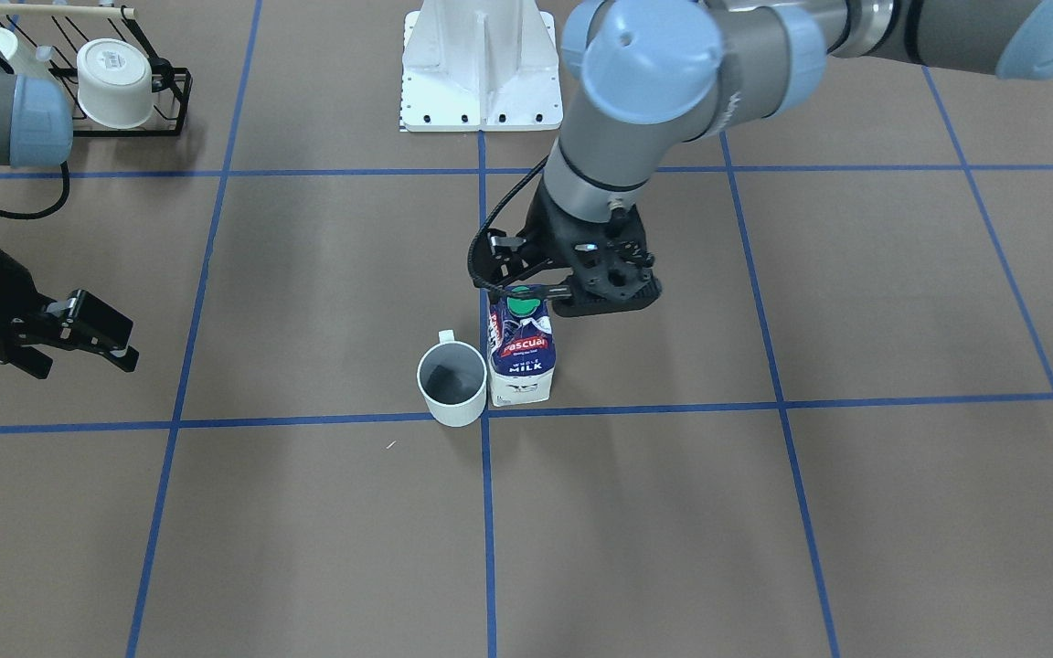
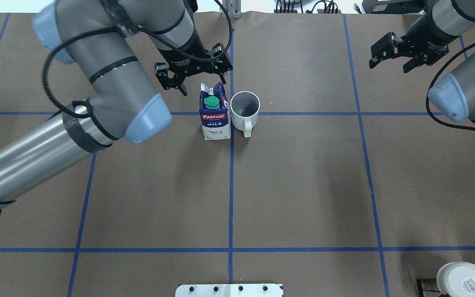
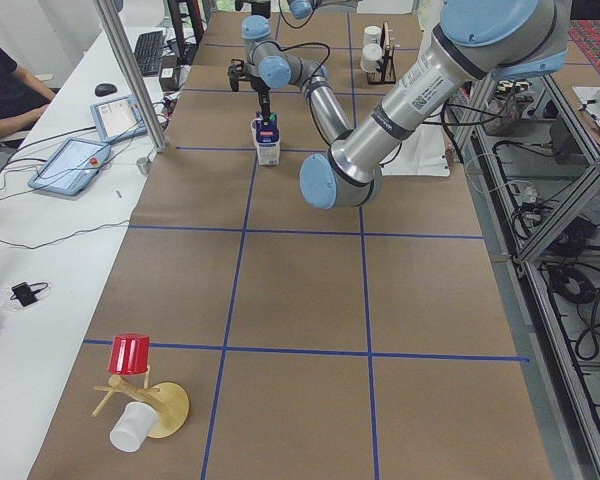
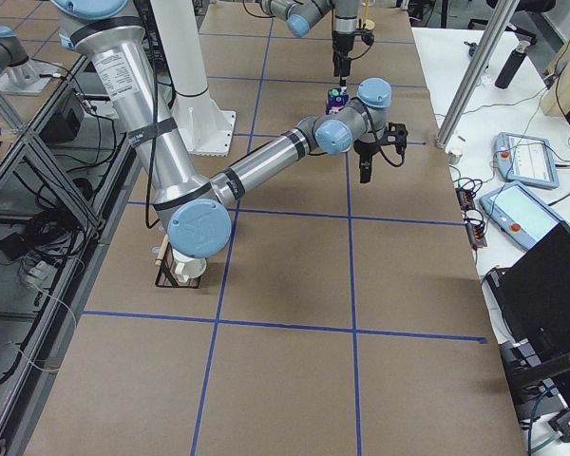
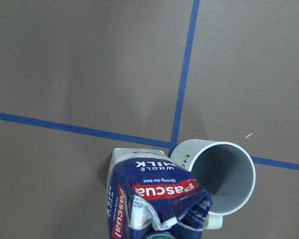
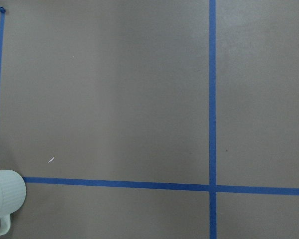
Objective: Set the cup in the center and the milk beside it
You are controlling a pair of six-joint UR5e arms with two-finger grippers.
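At the middle of the desk (image 2: 303, 185), where two blue tape lines (image 2: 231, 185) cross, the cup (image 2: 245, 108) and the milk (image 2: 215, 117) stand upright side by side, so close that I cannot tell whether they touch. The cup is on the robot's right of the milk, mouth up, with its handle turned toward the robot. The milk carries its green cap (image 2: 211, 102) on top.

Just above the milk hangs the left pincer (image 2: 201, 79), its jaws spread wide and gripping nothing. In the front view one fingertip overlaps the cap, but contact cannot be judged. Its wrist camera looks down on the milk's folded top and into the cup's grey inside.

The right pincer (image 2: 389, 66) hovers well apart, over the far right of the desk, with its jaws also wide and empty. At the desk's near right corner a black wire rack (image 1: 170, 100) holds a wide cup (image 1: 113, 82) whose labelled base shows.
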